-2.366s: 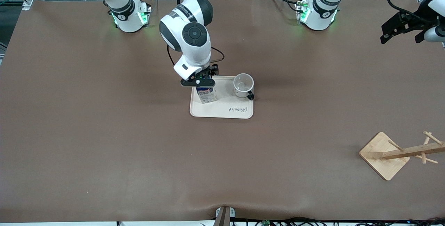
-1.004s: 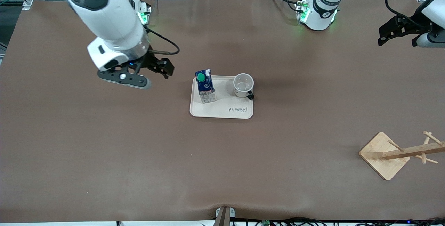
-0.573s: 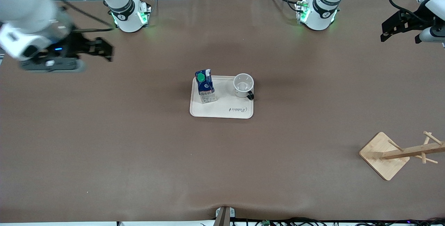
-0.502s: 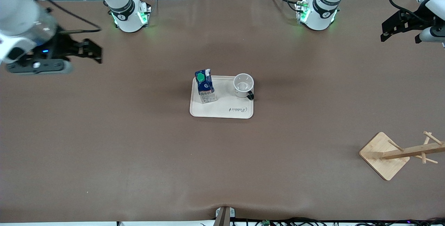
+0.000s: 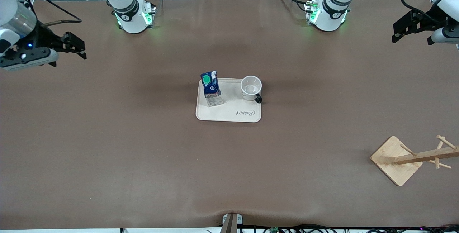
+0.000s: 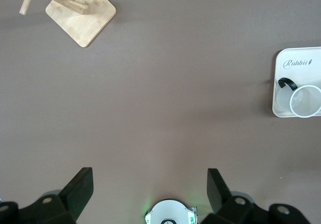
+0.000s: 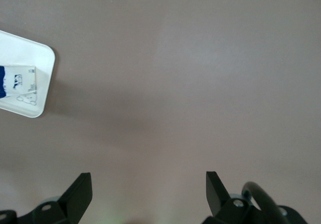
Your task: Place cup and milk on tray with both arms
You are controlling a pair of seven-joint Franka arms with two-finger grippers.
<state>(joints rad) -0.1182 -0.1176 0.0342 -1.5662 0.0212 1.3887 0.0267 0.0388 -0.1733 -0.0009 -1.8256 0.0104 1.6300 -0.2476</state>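
Observation:
The cream tray [image 5: 229, 116] lies mid-table. On it the milk [image 5: 211, 89] stands upright toward the right arm's end. The cup [image 5: 251, 88] stands upright beside it, handle toward the front camera. My right gripper [image 5: 70, 48] hangs open and empty over bare mat at the right arm's end of the table. Its wrist view [image 7: 148, 186] shows only the tray's edge [image 7: 42, 78] and part of the milk [image 7: 17, 78]. My left gripper [image 5: 411, 38] waits open and empty over the left arm's end. In the left wrist view that gripper [image 6: 149, 184] is well apart from the cup [image 6: 305, 101] and tray [image 6: 296, 66].
A wooden peg stand [image 5: 398, 159] on a square base sits near the front camera at the left arm's end, seen also as the stand [image 6: 80, 13] in the left wrist view. Both arm bases [image 5: 134, 14] [image 5: 326, 12] line the table's edge farthest from the front camera.
The right gripper has let go of the milk on the tray, and the arm has swung up and away to its end of the table. Left arm, cup, milk and tray are still.

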